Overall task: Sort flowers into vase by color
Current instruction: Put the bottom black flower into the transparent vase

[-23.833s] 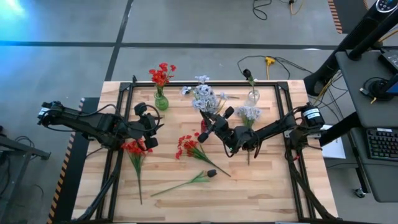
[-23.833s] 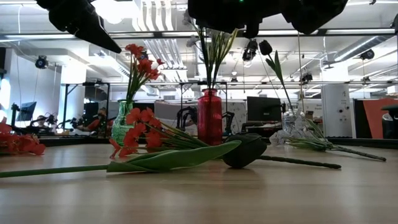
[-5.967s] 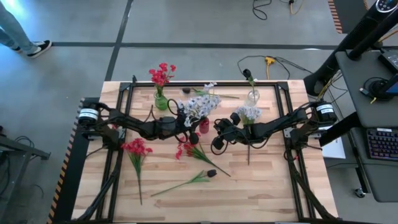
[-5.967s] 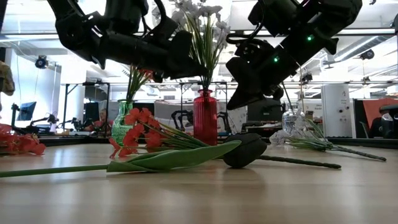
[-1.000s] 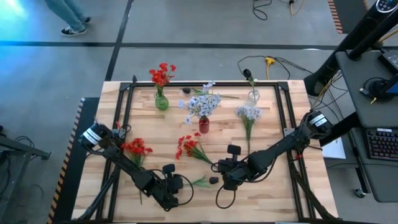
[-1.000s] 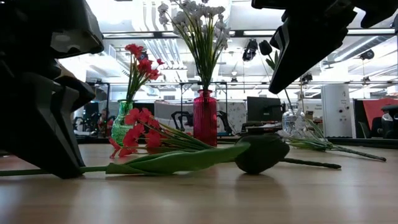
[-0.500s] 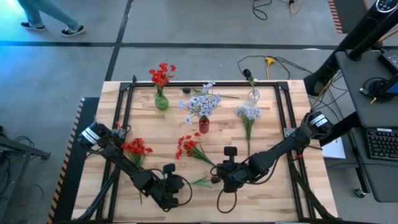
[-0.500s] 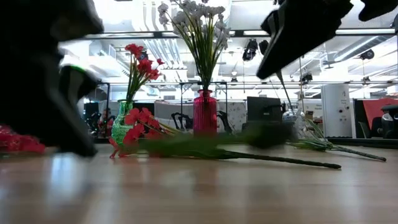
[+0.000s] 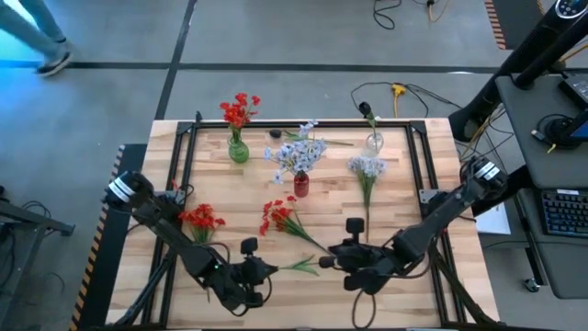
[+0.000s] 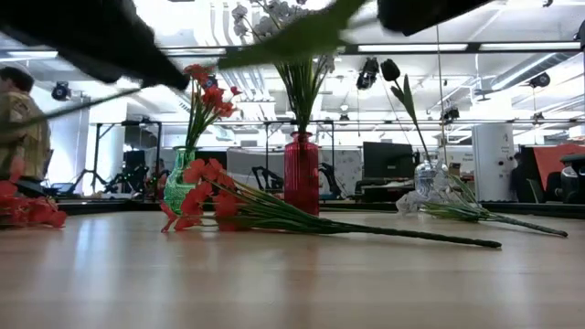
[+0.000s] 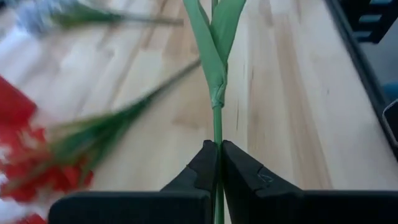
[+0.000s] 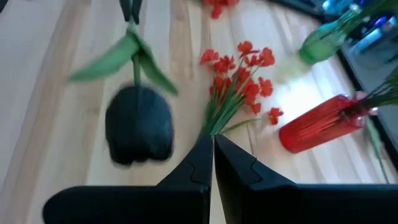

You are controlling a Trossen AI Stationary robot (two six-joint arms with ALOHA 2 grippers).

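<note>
Stem [image 11: 217, 124] of dark-bud flower [image 12: 138, 129] is clamped in left tool [image 9: 260, 269], near table [image 9: 404, 285] front edge; pinching low on the stalk leaves bud and leaves free. Flower hangs lifted between both tools, bud toward right tool [image 9: 333, 262], which is closed on nothing beside it, probably to steady or take over. Likely destination: clear vase [image 9: 373, 142] at the back, already holding a dark bud. Loose red sprays [image 9: 285, 219] remain unsorted.

Left gripper [image 11: 218, 163]: fingers pressed together around the dark-bud flower's [image 12: 138, 129] stalk [image 11: 217, 124].
Right gripper [image 12: 212, 160]: fingers together, the bud just ahead and beside them.
Loose flower bunch [image 9: 283, 221]: on the table [image 9: 404, 211] beyond both fingertips.
</note>
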